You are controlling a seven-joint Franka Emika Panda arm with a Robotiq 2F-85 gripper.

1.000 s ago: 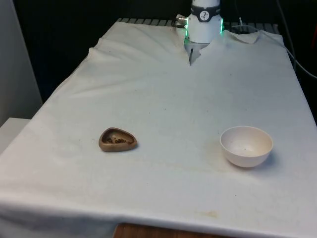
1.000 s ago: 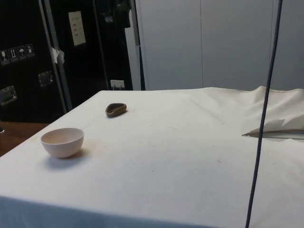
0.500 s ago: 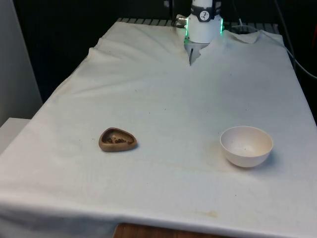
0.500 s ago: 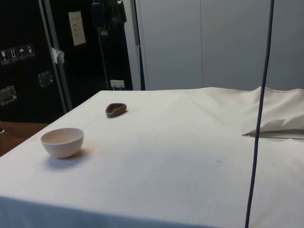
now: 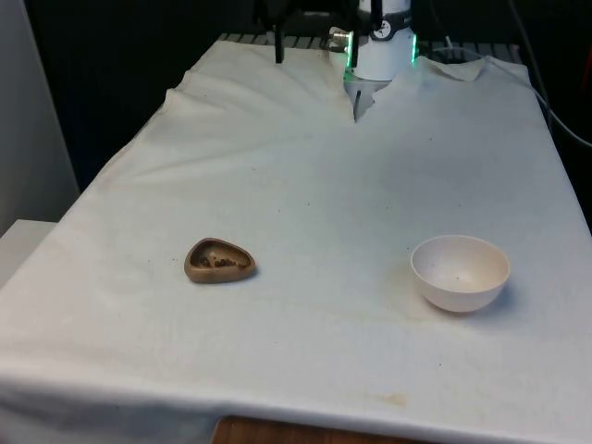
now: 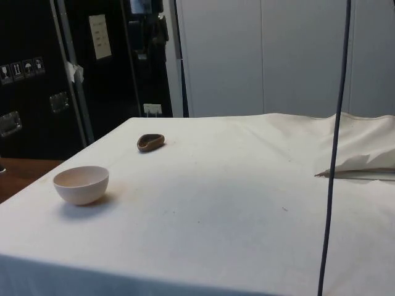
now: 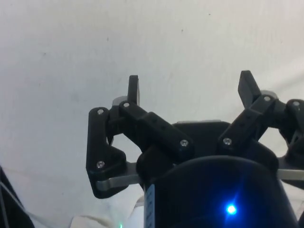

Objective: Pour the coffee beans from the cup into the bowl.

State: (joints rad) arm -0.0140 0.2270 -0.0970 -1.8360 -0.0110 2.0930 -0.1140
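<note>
Item: reach-and-grasp stage of a pour, nothing yet lifted. Cup [image 5: 219,261]: low, brown, rounded-triangular vessel with a small heap of dark coffee beans [image 5: 222,262] inside, upright on the white-clothed worktop [image 5: 305,185]; seen from the front it lies at about 8 o'clock from the worktop's centre. Bowl [image 5: 460,272]: pale, round, open-topped, apparently empty, at about 4 o'clock from the centre and well apart from the cup, which sits at its 9 o'clock. In the side view the cup [image 6: 150,142] stands beyond the bowl [image 6: 81,184], bare cloth between them. End effector [image 7: 189,90]: fingers spread wide apart, holding nothing, above plain cloth; in the front view its dark body [image 5: 294,18] hangs high at the worktop's far edge, at roughly 12 o'clock from the cup and far from it. Handling notes, as judgement: the cup is shallow and thin-walled, so a grasp across its narrower span or on one rim wall, taken from above, looks soundest; descend with the fingers clear of the beans, close gently, lift level. Carry it low across to the bowl, stop with the cup's pointed corner over the bowl's middle, then tilt slowly. Risk: a hasty tilt or an off-centre pinch would scatter beans on the cloth.
</note>
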